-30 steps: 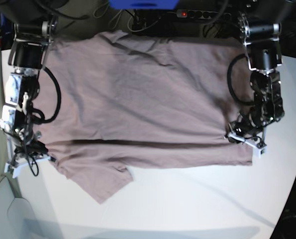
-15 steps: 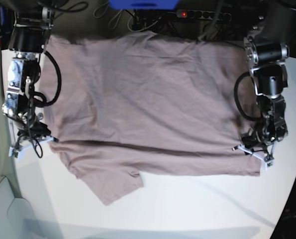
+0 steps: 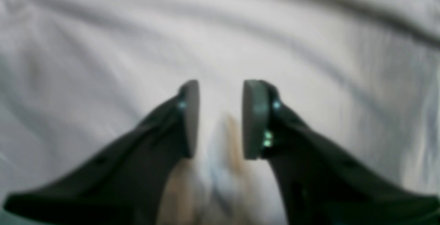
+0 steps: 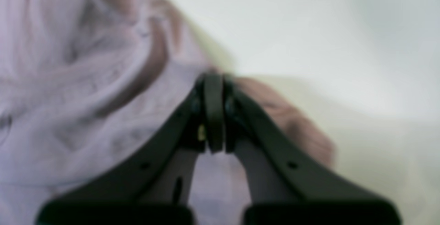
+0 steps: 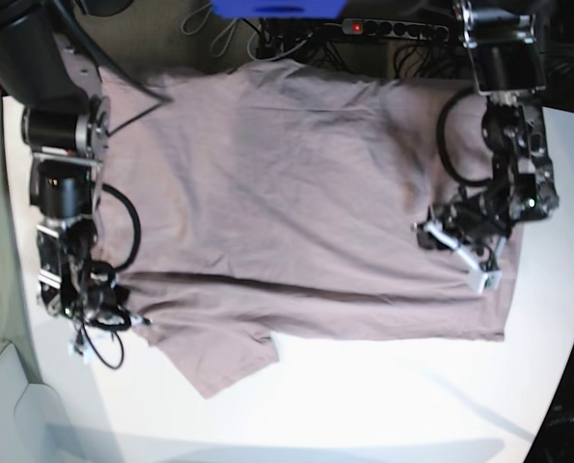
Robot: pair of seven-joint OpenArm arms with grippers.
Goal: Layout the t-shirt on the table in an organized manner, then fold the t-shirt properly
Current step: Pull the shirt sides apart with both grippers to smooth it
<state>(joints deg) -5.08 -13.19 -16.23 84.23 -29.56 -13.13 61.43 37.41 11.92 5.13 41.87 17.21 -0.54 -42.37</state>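
The mauve t-shirt (image 5: 287,193) lies spread on the white table (image 5: 364,405), with its lower strip folded over and one sleeve (image 5: 214,362) poking toward the near edge. My right gripper (image 5: 113,333) sits at the shirt's left edge. In the right wrist view the right gripper (image 4: 213,77) is shut on the edge of the t-shirt (image 4: 86,90), with bare table (image 4: 309,29) beyond. My left gripper (image 5: 457,256) hovers over the shirt's right part. In the left wrist view the left gripper (image 3: 220,84) is open, with nothing between its pads and wrinkled t-shirt (image 3: 137,39) beneath.
A power strip (image 5: 383,27) with a red light, cables and a blue object (image 5: 277,8) lie past the table's far edge. The table's rounded edge (image 5: 557,395) curves away at the near left. Both arms' black cables loop over the shirt's sides.
My right gripper has slid toward the near edge along the shirt's left side, staying shut. The left gripper has left the hem corner and moved inward over the cloth. The shirt shifted slightly.
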